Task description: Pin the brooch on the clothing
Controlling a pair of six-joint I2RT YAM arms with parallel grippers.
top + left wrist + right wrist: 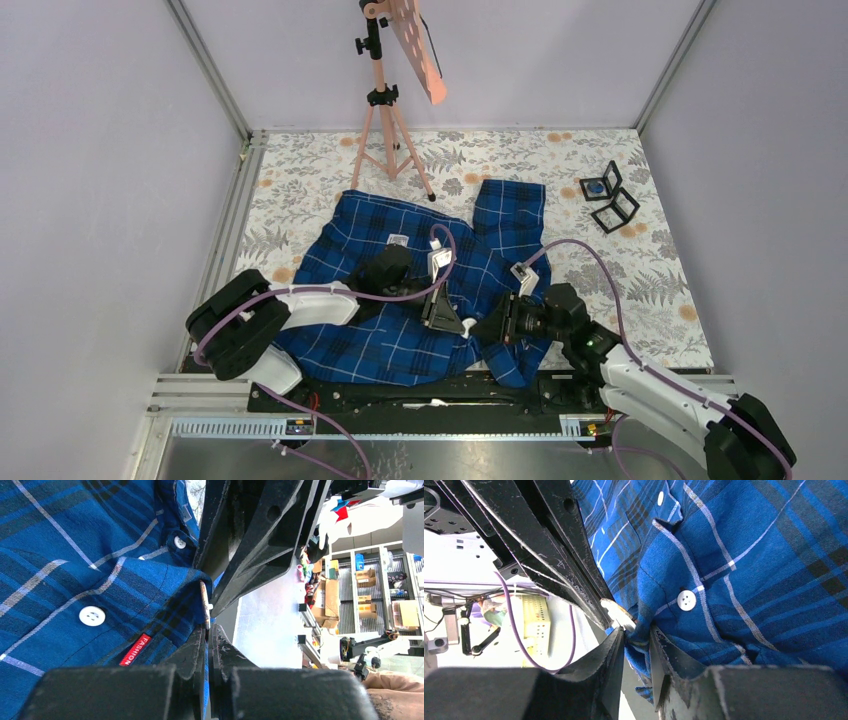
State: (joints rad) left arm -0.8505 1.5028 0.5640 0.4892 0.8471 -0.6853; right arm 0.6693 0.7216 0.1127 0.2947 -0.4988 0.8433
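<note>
Overhead view: the shirt (395, 345) lies spread at the centre of the table (650, 270), collar toward 3 o'clock. My left gripper (458, 324) comes in from 8 o'clock and my right gripper (488, 328) from 4 o'clock. Their tips nearly meet over the front placket, with a small pale piece, which I take to be the brooch (468, 324), between them. Left wrist view: the left jaws are closed together, and the thin brooch (204, 605), seen edge-on, rises from their tips toward 12 o'clock, so I judge it gripped there. It touches the folded placket edge, and a red tag (135, 650) sits at 8 o'clock of it. Right wrist view: the right jaws stand narrowly apart, pinching a fold of plaid cloth (640, 647). The brooch (615, 611) is just beside that fold, at 11 o'clock. Step in hand, as I judge it: presenting the pin to the raised fold. The next move is for the right to open and let go of the fold, then for the left to open and release the brooch. I cannot tell whether the pin has entered yet.
</note>
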